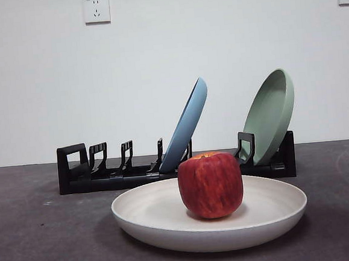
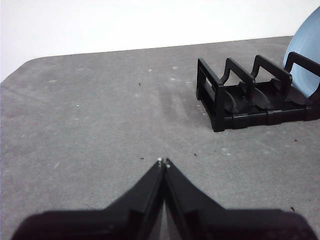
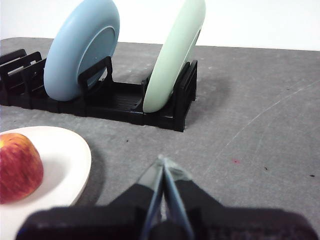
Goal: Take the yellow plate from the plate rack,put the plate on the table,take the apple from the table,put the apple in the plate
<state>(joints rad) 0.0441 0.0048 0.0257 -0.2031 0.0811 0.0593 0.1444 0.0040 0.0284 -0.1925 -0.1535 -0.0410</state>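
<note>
Well, both arms hang back over the table (image 1: pixel 38 238). The left gripper (image 2: pixel 163 162) has its jaws pressed together on nothing, near the rack's bare end; the right gripper (image 3: pixel 162 162) is pinched closed too, just beside the yellow plate (image 1: pixel 169 218). That matte cream plate lies flat on the rough grey surface with one red, streaky apple (image 1: pixel 210 185) sitting in it. Behind, the black plate rack (image 1: pixel 105 172) keeps two leaning plates: a light blue plate (image 1: pixel 189 123) and a sage green plate (image 1: pixel 273 113). Three plates, one apple.
</note>
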